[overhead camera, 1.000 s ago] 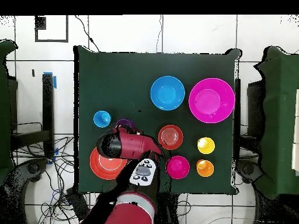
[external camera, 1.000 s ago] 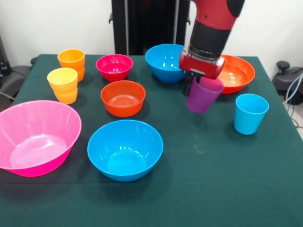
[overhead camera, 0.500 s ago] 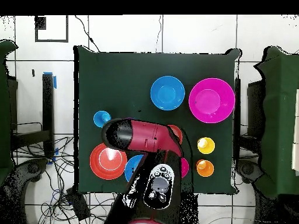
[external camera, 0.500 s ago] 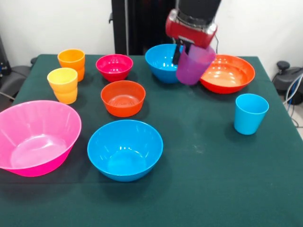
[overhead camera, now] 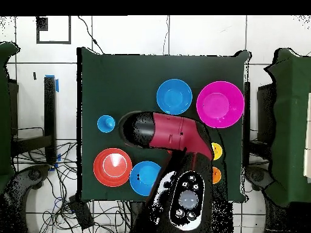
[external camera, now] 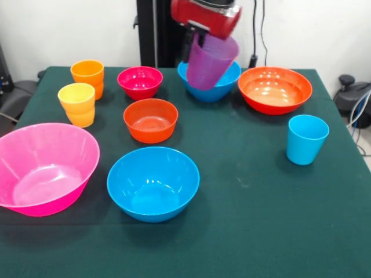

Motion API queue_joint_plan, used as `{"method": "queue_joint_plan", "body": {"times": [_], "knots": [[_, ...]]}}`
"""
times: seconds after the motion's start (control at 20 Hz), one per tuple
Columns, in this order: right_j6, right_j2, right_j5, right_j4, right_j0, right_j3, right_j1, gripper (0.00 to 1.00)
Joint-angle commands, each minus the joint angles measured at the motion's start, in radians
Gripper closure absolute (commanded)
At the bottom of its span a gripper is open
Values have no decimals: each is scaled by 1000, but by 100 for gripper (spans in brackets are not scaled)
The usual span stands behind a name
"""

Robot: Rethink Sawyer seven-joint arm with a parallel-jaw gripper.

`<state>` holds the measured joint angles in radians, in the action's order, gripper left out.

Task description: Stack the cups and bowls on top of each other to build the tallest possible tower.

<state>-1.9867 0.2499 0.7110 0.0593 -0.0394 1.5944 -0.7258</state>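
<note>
In the front view my gripper (external camera: 202, 40) is shut on the rim of the purple cup (external camera: 211, 62). It holds the cup tilted in the air, in front of the far blue bowl (external camera: 210, 88). The small orange-red bowl (external camera: 151, 120) and the small magenta bowl (external camera: 139, 81) stand apart on the table to the left, both empty. No pile stands. The orange cup (external camera: 87, 74), yellow cup (external camera: 77, 103) and light blue cup (external camera: 306, 139) stand alone. In the overhead view the arm (overhead camera: 173, 130) hides the purple cup and both small bowls.
The big pink bowl (external camera: 43, 168) sits at the near left, the second blue bowl (external camera: 153, 182) at the near middle and the wide orange bowl (external camera: 275, 88) at the far right. The overhead view shows the pink bowl (overhead camera: 220, 104), a blue bowl (overhead camera: 174, 96) and the wide orange bowl (overhead camera: 112, 167).
My gripper has risen with the purple cup and carried it to the picture's left in the front view, from beside the wide orange bowl to over the far blue bowl.
</note>
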Motion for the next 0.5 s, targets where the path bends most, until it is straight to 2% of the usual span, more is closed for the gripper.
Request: {"method": "queue_joint_plan", "body": {"times": [0.05,0.35,0.5], "knots": [[174,-97,39,134,-79,-102,40,100],[237,-185,-57,168,-213,-59,36,100],[235,-222,-100,190,-274,-47,63,100]]}}
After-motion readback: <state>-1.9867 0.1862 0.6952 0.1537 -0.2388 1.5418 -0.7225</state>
